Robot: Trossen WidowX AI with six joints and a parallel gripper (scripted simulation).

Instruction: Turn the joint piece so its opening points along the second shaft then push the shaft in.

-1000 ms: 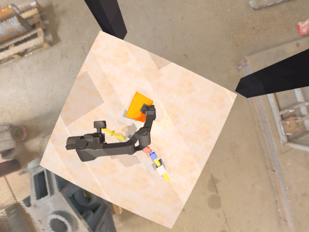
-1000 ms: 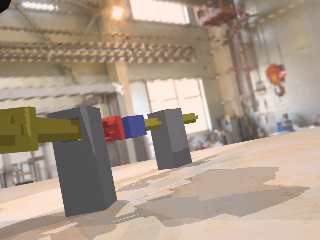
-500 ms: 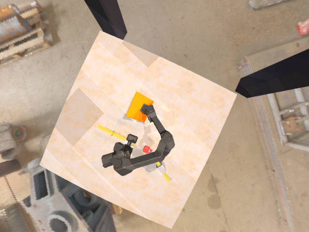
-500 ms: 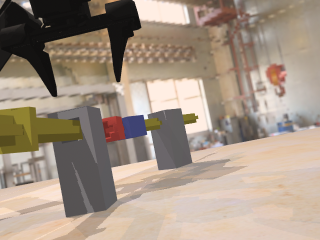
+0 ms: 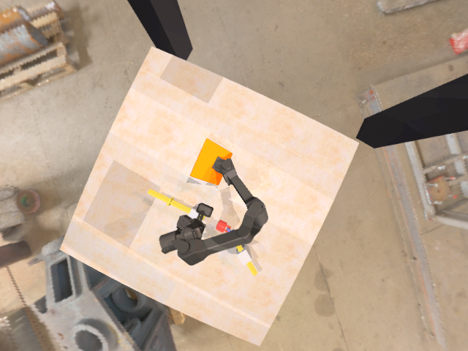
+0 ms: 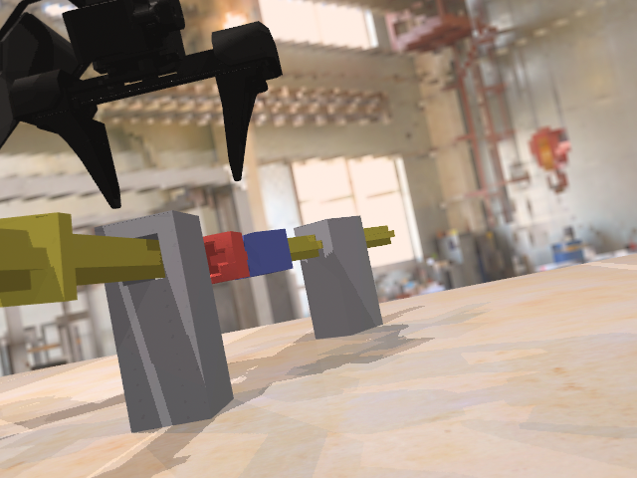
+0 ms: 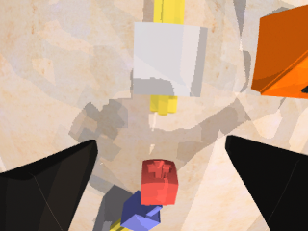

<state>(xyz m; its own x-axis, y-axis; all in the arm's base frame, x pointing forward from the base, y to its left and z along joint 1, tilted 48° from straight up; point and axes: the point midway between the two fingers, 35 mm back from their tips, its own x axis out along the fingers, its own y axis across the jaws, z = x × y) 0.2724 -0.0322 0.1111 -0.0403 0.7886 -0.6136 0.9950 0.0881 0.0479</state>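
1. The gripper [image 5: 199, 222] [image 6: 177, 194] [image 7: 162, 144] is hovering with its fingers spread wide, pinching nothing, above the gap between the sliding shaft's block [image 5: 194, 213] [image 6: 177, 319] [image 7: 161, 58] and the red joint piece [image 5: 221, 225] [image 6: 226, 257] [image 7: 159, 185].
2. The red joint piece is sitting beyond the blue hinge part [image 5: 228, 229] [image 6: 267, 253] [image 7: 141, 213], at the end of the fixed shaft [image 5: 251, 267] [image 6: 305, 247] [image 7: 115, 225]; its opening is facing roughly towards the sliding shaft [image 5: 170, 202] [image 6: 117, 257] [image 7: 164, 105], whose tip is standing apart from it.
3. The step in hand is probably becoming a grasp of the joint piece for turning or trimming, so the arm is needing to centre over the red walls before lowering.
4. Good closing is meaning even contact on both sides, with the fingers staying off the block and the blue part.
5. Small, slow turns are suiting the hinges best; pressing down or dragging is risking a tilted opening.
6. Straight, gentle release is keeping the aim true, and pushing is waiting until then.
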